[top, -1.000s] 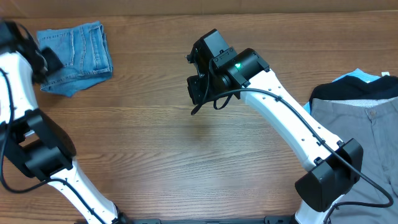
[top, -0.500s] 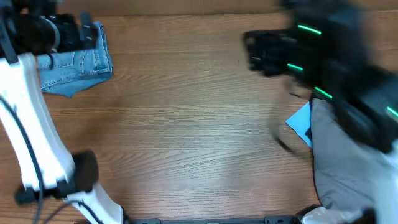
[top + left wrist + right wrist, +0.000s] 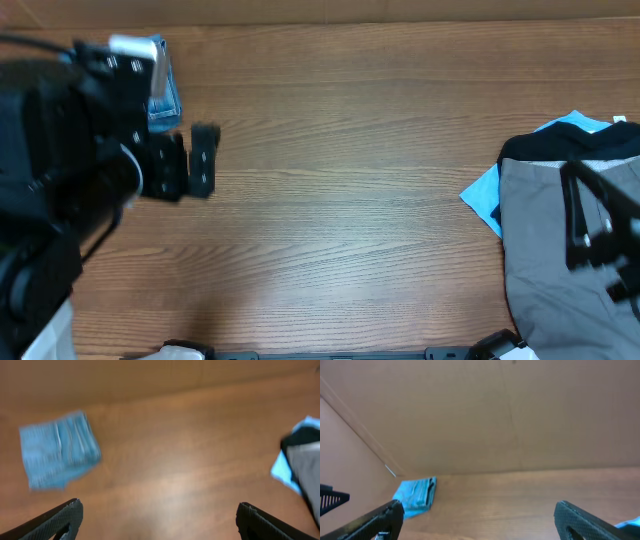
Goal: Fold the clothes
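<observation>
The clothes, a pair of light-blue jeans (image 3: 166, 92), lie folded into a small packet at the table's back left, mostly hidden by my left arm in the overhead view. They show whole in the left wrist view (image 3: 59, 454) and small in the right wrist view (image 3: 416, 493). My left gripper (image 3: 188, 162) hangs blurred, in front of and to the right of the packet, open and empty (image 3: 159, 508). My right gripper (image 3: 592, 230) is over the grey trousers at the far right, open with nothing between its fingers (image 3: 479, 508).
Grey-beige trousers (image 3: 545, 260) lie at the right edge with a black garment (image 3: 570, 147) and a light-blue cloth (image 3: 484, 196) under them. The same pile shows at the right of the left wrist view (image 3: 302, 460). A brown wall (image 3: 520, 415) stands behind the table.
The left gripper has opened and come away from the jeans, rising toward the camera. The right gripper has opened and swung from the table's middle to the far right, over the grey trousers.
</observation>
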`<state>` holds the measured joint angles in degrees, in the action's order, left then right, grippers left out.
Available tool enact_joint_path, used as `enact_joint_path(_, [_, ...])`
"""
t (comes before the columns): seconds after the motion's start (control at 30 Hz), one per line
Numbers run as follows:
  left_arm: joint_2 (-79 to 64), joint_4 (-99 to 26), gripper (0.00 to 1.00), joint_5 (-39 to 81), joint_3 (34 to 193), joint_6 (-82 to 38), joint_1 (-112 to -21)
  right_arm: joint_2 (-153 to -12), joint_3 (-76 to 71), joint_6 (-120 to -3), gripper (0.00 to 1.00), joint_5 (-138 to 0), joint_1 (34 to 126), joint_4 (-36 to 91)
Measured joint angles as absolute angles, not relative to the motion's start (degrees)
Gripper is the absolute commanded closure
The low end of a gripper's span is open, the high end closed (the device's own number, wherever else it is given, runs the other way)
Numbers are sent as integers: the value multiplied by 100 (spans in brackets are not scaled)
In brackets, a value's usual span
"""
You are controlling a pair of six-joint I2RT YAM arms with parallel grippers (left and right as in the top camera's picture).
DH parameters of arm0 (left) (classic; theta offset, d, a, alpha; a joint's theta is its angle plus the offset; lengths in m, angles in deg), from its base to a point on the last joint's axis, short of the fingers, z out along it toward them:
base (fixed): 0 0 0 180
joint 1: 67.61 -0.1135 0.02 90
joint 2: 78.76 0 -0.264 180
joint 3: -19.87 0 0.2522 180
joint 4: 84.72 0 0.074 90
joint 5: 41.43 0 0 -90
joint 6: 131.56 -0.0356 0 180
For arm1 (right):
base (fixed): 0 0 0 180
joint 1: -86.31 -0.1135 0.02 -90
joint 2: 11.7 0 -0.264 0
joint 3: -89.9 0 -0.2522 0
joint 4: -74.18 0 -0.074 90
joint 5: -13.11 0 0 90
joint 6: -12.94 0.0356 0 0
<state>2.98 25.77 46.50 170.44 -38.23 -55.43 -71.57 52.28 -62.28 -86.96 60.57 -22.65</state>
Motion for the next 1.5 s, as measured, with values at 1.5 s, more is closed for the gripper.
enact_joint_path(1.5, [1471, 2076, 0, 4843, 15510, -3550, -5521, -3719, -2632, -6212, 0, -8755, 7694, 2263])
